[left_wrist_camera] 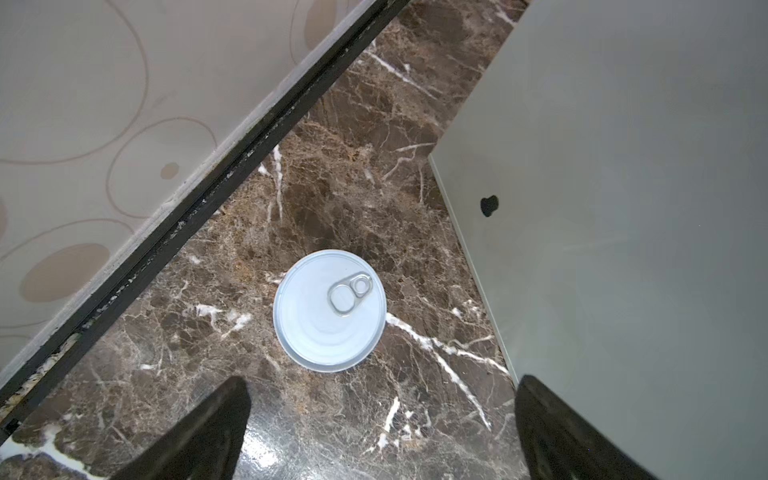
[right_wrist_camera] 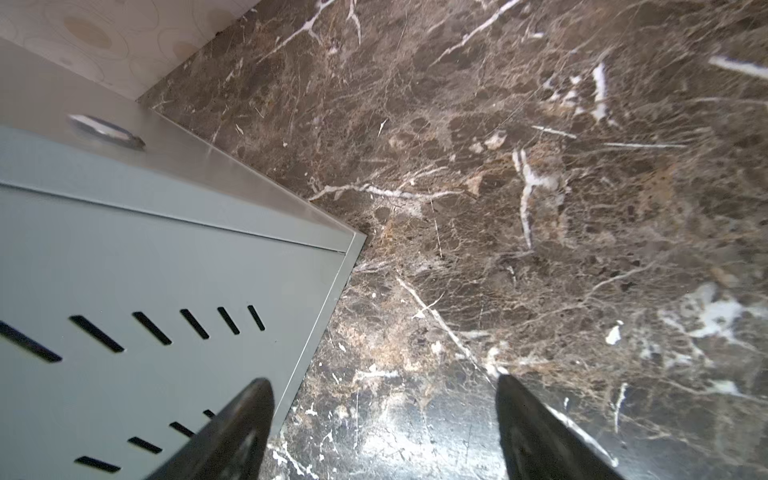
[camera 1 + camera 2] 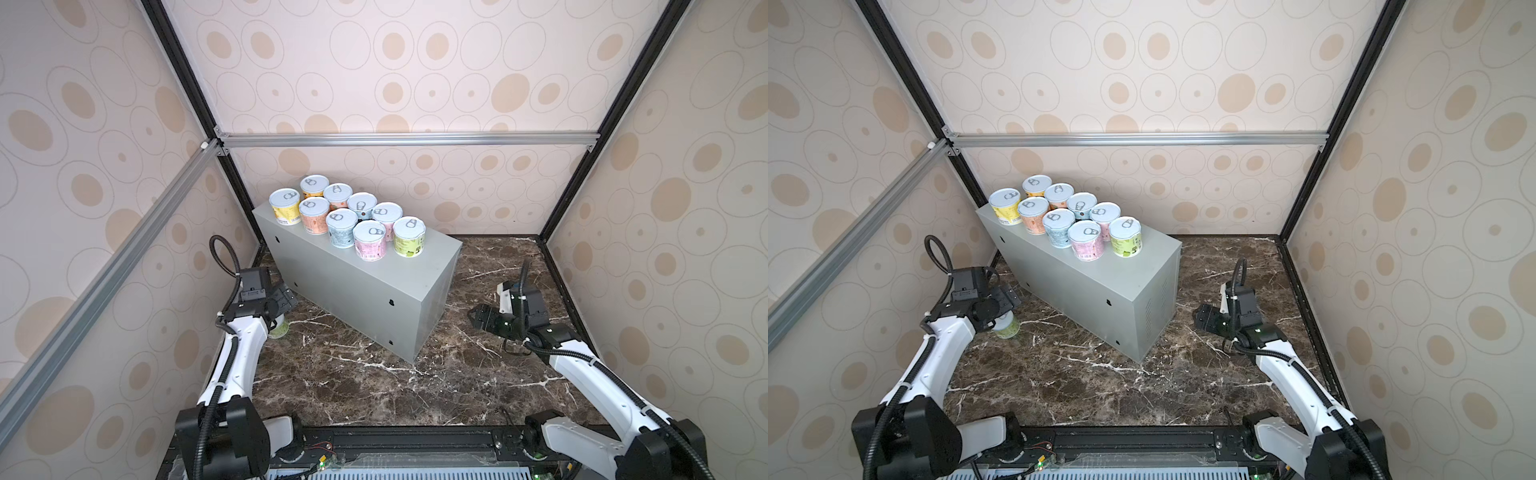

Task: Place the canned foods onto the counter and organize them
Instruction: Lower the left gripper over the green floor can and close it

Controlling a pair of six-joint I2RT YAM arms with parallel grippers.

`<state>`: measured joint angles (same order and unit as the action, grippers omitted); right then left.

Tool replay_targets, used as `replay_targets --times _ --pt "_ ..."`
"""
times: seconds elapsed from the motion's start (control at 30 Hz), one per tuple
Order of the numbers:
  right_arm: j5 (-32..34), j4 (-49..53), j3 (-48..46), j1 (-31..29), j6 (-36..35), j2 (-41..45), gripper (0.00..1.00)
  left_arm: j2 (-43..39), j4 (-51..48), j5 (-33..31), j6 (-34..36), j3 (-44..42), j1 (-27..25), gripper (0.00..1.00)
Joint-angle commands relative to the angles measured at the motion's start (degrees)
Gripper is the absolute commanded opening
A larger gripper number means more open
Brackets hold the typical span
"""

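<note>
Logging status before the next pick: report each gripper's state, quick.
Left gripper: open, empty, above the can standing on the floor.
Right gripper: open, holding nothing.

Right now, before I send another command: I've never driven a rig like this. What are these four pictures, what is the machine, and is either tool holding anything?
The machine is two white robot arms, each ending in a two-fingered tool. Both top views come from one camera head overhead, looking down on the whole scene. The other two pictures come from a camera on each arm's wrist.

Nine cans stand in two rows on the grey counter. A tenth can stands upright on the marble floor beside the counter, just beneath the left tool. That tool's fingers are spread wide and touch nothing. The right tool hangs open near the counter's slotted end and is also empty.
</note>
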<state>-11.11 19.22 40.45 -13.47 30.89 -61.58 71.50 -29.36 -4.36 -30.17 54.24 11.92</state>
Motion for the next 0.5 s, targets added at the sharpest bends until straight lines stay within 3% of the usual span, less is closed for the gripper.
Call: replay_targets --times 0.0,0.47 --pt "-2.2 -3.0 -0.2 0.2 0.5 -0.2 0.86 2.3 1.5 -1.8 1.7 0.2 1.0 0.99" --pt "-2.9 -5.3 -1.3 0.2 1.4 -1.1 0.87 12.8 5.9 -2.1 4.2 -2.3 3.9 0.99"
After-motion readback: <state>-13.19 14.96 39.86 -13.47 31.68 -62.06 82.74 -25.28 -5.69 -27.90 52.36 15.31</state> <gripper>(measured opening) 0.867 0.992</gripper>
